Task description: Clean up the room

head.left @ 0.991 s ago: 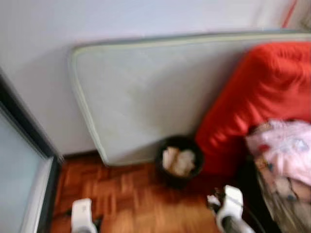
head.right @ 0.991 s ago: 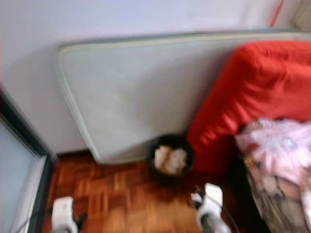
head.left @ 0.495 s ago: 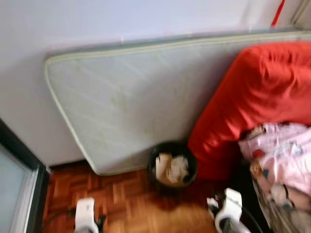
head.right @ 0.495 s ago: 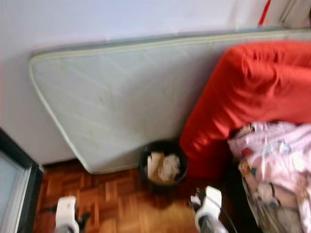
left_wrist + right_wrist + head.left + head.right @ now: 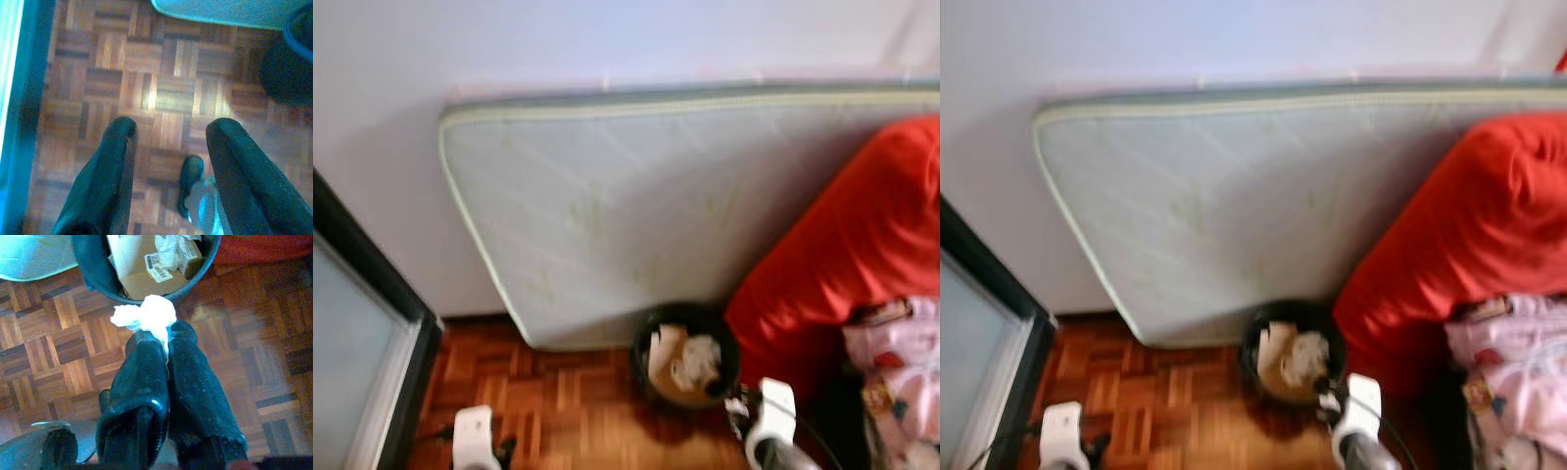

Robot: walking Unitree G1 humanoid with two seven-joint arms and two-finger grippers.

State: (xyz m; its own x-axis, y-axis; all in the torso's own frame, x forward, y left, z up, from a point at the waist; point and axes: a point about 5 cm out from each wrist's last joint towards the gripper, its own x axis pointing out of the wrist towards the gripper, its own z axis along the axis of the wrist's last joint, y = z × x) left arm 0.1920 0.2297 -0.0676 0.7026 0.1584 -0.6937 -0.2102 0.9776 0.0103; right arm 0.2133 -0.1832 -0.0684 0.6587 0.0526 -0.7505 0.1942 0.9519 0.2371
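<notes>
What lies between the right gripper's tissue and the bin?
Just a short strip of bare parquet floor, in the right wrist view. The right gripper pinches the crumpled tissue right by the black bin's rim.

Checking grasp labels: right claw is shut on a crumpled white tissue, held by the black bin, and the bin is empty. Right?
Not quite: the bin is not empty. The right wrist view shows cardboard boxes with labels and crumpled paper inside it. The rest holds: the right claw is shut on the crumpled white tissue, held just short of the bin's rim over the parquet floor.
</notes>
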